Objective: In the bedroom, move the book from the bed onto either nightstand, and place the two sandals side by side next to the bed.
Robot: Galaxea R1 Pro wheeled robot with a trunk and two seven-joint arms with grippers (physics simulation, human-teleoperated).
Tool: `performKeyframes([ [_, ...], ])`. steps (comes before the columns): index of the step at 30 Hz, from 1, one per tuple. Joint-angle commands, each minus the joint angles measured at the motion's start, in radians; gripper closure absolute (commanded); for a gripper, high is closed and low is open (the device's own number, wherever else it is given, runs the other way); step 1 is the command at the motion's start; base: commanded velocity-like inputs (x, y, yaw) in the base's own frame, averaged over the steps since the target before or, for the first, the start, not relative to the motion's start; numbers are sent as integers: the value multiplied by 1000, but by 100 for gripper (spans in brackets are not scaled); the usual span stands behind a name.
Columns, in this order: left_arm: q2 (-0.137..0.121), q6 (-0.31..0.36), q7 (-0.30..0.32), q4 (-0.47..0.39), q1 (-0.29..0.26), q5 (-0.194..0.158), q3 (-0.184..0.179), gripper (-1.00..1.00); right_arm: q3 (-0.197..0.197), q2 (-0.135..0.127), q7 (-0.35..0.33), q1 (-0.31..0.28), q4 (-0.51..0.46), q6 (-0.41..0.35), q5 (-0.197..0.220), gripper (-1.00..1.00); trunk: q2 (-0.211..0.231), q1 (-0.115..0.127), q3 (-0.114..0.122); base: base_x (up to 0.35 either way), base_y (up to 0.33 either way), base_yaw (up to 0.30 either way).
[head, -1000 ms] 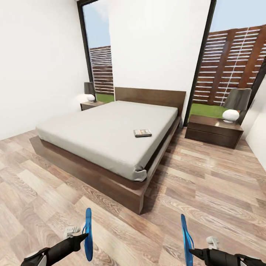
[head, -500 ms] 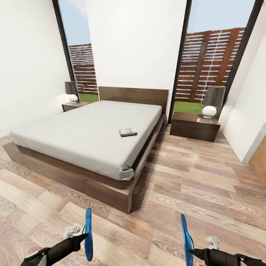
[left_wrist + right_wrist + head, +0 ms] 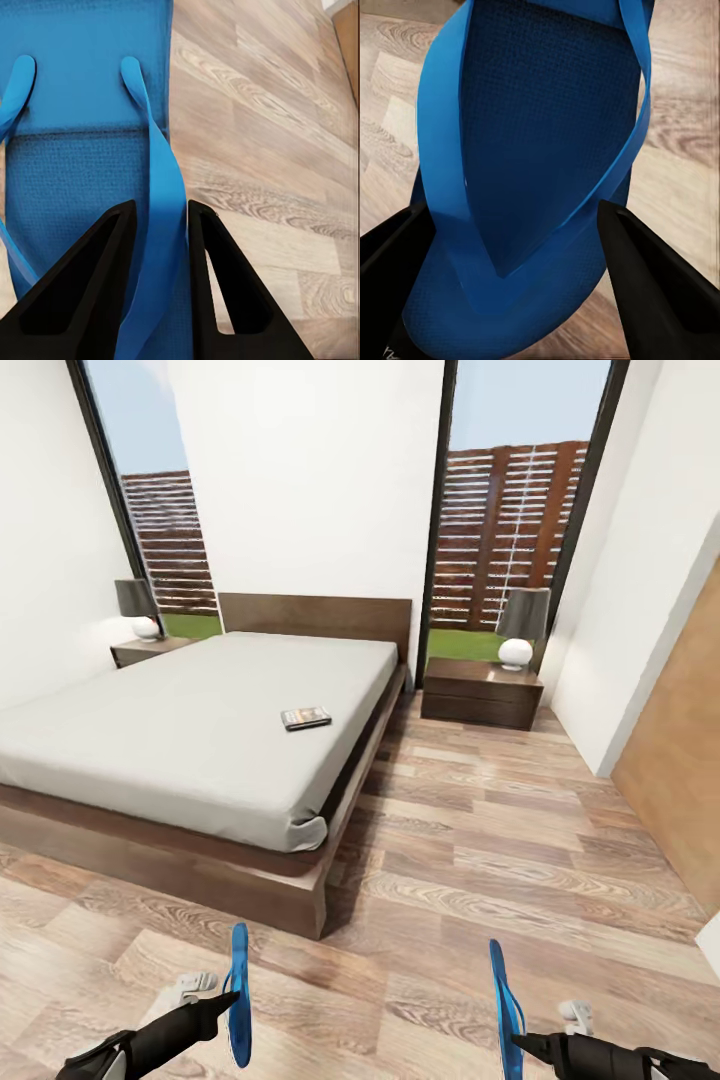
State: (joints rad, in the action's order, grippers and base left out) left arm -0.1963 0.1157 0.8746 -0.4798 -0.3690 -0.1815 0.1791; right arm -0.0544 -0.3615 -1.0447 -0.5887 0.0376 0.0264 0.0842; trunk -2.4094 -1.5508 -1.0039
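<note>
Both pairs of jaws hold bright blue sandals. Left gripper [image 3: 228, 1000] has its black fingers [image 3: 97, 285] clamped on a strap of the left bright blue thin-soled sandal [image 3: 238, 994], which stands on edge above the floor. Right gripper [image 3: 520, 1042] holds the right bright blue sandal [image 3: 503, 1008], its black fingers [image 3: 660, 285] closing against the sole's edges with the strap between. The two sandals are well apart, one at each arm.

Beyond them lies the large low bed [image 3: 190, 730], dark brown wood frame under a plain light grey mattress. On the mattress, near the edge facing the open floor, the small thin dark-covered book [image 3: 306, 717] lies flat. A low boxy dark brown nightstand [image 3: 480, 693] stands just beside the bed near the headboard, carrying a white-based lamp with a grey shade [image 3: 522, 626]. A second dark nightstand [image 3: 150, 650] with a matching lamp [image 3: 140, 608] sits at the bed's other side. Brown wood-plank floor [image 3: 500, 860] spreads all around.
</note>
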Motion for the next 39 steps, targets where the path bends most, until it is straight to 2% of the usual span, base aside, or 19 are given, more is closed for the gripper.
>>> performKeyframes([
  [1,0,10,4,0,0,-7,2,100,-7,0,-3,-2,4,3,0,100,0,0,-1,0,0,-269],
  [31,0,10,4,0,-1,-8,3,100,-7,0,-2,-2,4,3,0,100,0,0,-15,0,0,-269],
  [39,0,10,4,0,0,-8,2,100,-7,1,-2,-2,4,3,0,100,0,0,-16,0,0,-175],
])
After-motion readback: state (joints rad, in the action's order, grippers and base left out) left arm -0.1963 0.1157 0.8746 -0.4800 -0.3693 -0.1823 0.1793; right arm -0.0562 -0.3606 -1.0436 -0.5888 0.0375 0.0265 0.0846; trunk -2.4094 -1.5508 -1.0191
